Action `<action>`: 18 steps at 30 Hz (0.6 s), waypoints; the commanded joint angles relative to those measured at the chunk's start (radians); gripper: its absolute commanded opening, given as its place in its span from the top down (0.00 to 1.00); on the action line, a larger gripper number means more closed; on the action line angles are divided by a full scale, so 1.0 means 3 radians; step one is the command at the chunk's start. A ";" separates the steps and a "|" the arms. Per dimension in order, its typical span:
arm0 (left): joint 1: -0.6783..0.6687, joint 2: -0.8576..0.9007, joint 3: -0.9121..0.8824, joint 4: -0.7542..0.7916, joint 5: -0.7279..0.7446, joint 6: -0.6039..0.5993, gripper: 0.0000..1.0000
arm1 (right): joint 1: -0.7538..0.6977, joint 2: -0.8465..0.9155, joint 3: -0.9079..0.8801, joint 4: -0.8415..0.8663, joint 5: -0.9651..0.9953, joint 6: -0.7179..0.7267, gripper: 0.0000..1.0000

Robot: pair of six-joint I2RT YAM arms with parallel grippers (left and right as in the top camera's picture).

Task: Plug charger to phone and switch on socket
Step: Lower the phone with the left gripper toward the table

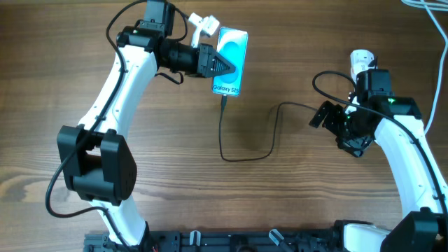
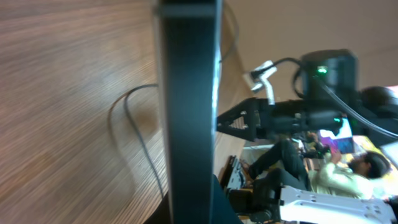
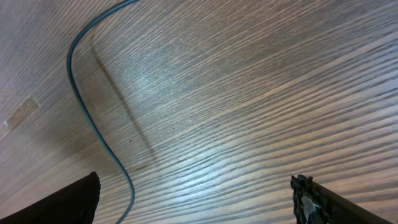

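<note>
Wooden table [image 1: 294, 203]: my left fingers [image 1: 220, 65] clamped on phone [image 1: 236, 50]; charger [image 1: 221, 133] at phone's text end; my right fingers [image 3: 59, 205] apart.

Wood-grain table [image 1: 301, 203]; seated person [image 2: 345, 174] beyond its edge, pale shirt.

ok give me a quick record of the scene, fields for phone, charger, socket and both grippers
phone: cyan screen facing up, at the far side of the table
charger: tip at the phone's near end, apparently plugged in; cable loops off to the right
left gripper: shut on the phone's edge
right gripper: open, empty, above bare wood beside the charger cable
socket: not clearly in view; switch state cannot be told
</note>
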 commanded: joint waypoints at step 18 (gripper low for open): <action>-0.0195 0.0515 -0.0221 0.0184 -0.0746 -0.0985 0.95 | 0.0000 -0.0017 -0.0008 -0.0015 -0.0221 -0.0033 0.00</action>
